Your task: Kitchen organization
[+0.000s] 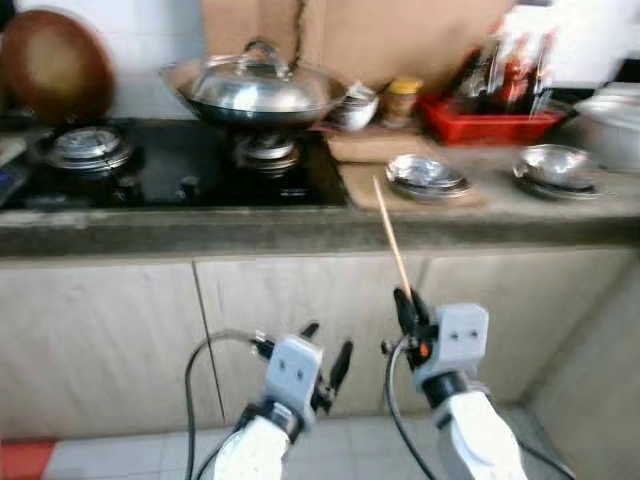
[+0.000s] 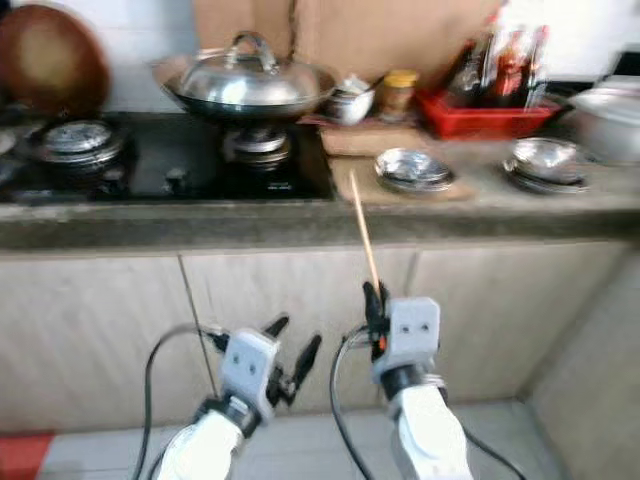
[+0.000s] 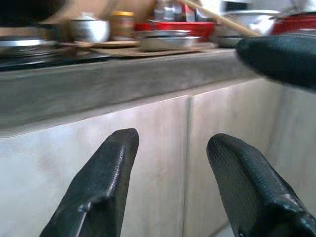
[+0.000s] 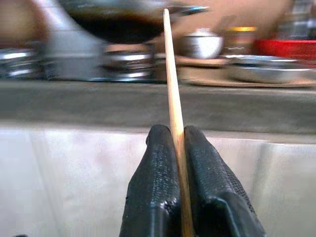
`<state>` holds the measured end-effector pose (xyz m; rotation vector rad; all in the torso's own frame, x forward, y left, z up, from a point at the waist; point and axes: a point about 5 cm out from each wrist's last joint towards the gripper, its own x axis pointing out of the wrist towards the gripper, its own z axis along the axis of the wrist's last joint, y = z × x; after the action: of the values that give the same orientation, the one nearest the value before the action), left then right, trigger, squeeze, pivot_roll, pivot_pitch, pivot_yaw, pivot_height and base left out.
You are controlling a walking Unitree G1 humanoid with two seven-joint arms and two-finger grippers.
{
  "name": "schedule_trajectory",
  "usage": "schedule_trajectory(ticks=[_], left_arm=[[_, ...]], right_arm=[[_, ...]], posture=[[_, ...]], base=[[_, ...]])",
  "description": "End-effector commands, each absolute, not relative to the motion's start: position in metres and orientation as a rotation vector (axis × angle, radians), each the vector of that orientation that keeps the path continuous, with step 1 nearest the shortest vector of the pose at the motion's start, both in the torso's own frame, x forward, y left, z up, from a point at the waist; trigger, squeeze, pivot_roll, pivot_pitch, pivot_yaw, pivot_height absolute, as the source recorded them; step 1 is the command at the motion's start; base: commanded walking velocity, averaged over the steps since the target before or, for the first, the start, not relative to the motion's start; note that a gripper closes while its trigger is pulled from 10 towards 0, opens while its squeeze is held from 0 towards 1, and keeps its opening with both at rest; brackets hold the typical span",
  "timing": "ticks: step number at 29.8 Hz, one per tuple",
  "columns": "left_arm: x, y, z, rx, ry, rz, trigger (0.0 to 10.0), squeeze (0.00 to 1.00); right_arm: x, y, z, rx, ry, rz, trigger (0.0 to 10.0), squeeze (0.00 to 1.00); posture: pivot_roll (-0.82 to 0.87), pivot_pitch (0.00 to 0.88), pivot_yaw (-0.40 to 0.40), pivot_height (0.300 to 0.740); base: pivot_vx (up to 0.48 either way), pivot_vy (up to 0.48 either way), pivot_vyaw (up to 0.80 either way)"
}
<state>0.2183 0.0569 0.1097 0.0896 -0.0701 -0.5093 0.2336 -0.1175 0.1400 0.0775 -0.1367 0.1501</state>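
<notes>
Right gripper (image 1: pixel 407 300) pinches a thin pale wooden chopstick (image 1: pixel 392 238) roughly level before the grey stone counter (image 1: pixel 300 228); left gripper (image 1: pixel 325 350) hangs spread, empty. Stowing it apparently remains.

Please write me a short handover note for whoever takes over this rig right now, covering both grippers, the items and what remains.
Right gripper: shut on a wooden chopstick, held roughly level in front of the cabinet doors, below the countertop.
Left gripper: open, holding nothing, low beside the right one.
On the counter: lidded wok on the stove, steel plates on a wooden board, more steel dishes to the right, red tray of bottles at the back.
Done: chopstick is in hand.
Left: put the chopstick where it belongs; its destination is not evident. Everything else on the counter looks untouched.
</notes>
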Motion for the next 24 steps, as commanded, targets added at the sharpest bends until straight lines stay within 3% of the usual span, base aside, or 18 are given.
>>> schedule_trajectory(ticks=[1,24], left_arm=[[0.2165,0.0573,0.1077,0.091,-0.062,-0.501,10.0,0.00],[0.2175,0.0579,0.1072,0.096,-0.058,-0.496,10.0,0.00]], right_arm=[[0.2335,-0.1166,0.1396,0.072,-0.126,0.156,10.0,0.00],[0.2332,-0.1164,0.1376,0.055,-0.111,0.147,10.0,0.00]], posture=[[-0.01,0.000,-0.044,0.740],[-0.01,0.000,-0.044,0.740]], base=[[-0.409,0.000,0.00],[-0.361,0.000,0.00]])
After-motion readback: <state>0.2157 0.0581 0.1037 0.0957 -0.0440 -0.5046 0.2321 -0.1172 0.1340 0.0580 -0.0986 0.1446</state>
